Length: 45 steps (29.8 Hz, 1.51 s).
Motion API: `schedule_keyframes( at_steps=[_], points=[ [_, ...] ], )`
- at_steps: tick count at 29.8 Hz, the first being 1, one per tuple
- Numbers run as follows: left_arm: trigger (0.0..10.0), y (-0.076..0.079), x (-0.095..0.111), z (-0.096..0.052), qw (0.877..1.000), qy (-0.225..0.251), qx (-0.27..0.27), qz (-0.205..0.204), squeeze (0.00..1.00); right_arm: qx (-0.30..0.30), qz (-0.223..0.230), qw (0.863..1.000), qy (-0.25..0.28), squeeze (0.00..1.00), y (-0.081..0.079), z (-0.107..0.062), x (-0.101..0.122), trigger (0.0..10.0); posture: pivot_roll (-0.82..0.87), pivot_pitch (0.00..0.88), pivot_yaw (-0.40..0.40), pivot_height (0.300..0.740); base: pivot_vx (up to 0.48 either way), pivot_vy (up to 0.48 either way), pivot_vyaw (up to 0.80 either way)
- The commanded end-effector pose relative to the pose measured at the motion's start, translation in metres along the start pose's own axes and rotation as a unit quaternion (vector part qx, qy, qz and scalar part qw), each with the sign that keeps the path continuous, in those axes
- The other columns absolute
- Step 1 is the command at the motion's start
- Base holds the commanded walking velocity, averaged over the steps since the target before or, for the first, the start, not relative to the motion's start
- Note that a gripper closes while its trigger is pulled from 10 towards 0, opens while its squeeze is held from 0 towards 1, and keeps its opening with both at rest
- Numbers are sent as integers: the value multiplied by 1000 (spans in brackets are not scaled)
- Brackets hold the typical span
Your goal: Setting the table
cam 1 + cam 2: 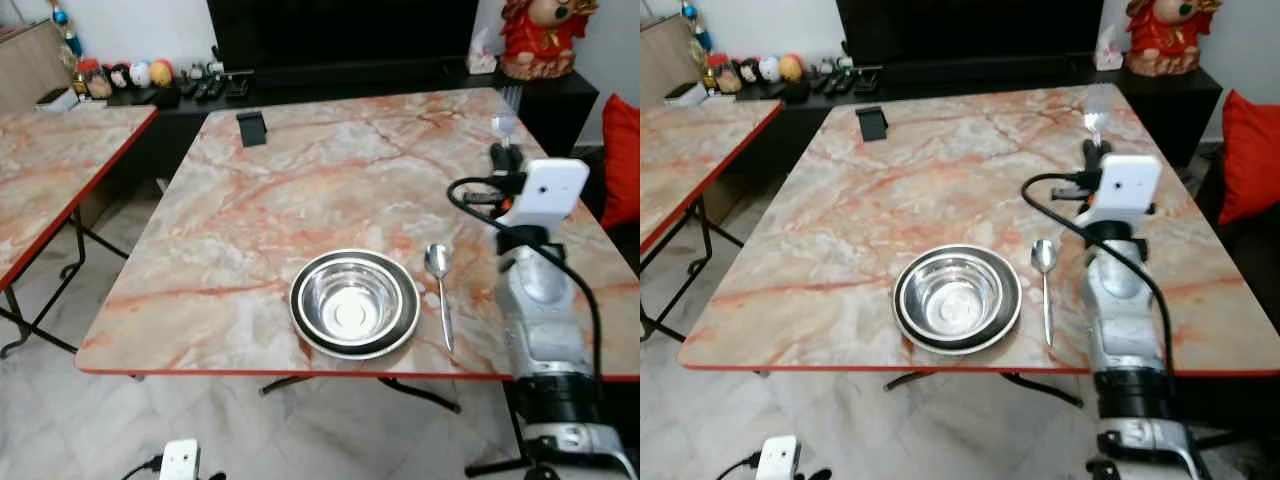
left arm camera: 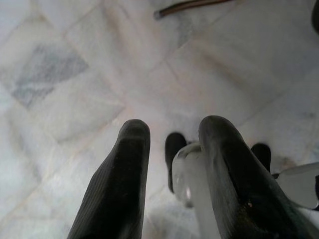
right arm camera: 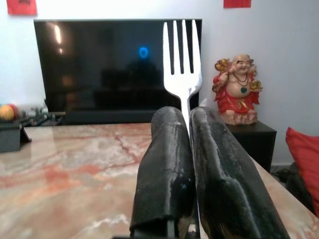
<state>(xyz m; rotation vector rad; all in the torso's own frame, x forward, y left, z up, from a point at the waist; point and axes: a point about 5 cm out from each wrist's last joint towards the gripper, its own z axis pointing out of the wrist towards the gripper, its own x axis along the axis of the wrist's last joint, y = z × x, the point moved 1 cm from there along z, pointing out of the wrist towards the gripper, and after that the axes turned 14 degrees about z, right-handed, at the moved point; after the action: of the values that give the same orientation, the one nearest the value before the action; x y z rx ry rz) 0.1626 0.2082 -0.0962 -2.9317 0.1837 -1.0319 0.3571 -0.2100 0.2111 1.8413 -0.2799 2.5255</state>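
Observation:
A steel bowl rests on a dark-rimmed plate near the front edge of the marble table. A spoon lies just right of the plate, bowl end away from me. My right gripper is shut on a silver fork, tines pointing up and forward; in the eye views the fork hovers over the table's right side, beyond the spoon. My left gripper hangs over the pale floor tiles, its fingers slightly apart and holding nothing.
A small black stand sits at the table's far edge. A second marble table stands to the left. Behind are a black TV, a low shelf with remotes and trinkets, a red figurine and a red cushion.

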Motion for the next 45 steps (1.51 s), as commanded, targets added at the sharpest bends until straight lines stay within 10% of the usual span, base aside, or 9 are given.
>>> schedule_keyframes(
  at_steps=[1,11,25,45],
  points=[
    [10000,-11,-8,-4,1000,-17,8,0,0,-23,-17,999,-21,0,9,2,-2,10000,-115,0,105,740,0,0,0],
    [10000,-18,-9,-5,1000,-21,5,2,0,-71,-51,986,-144,0,44,7,-25,10000,-119,0,114,740,0,0,0],
    [10000,-10,-10,-4,1000,-25,-12,-7,0,-58,-35,947,-314,0,47,-11,-79,10000,-115,0,101,740,0,0,0],
    [10000,6,6,5,1000,-22,-18,-6,0,-84,-20,941,-328,0,46,-24,-98,10000,-110,0,101,740,0,0,0]
  ],
)
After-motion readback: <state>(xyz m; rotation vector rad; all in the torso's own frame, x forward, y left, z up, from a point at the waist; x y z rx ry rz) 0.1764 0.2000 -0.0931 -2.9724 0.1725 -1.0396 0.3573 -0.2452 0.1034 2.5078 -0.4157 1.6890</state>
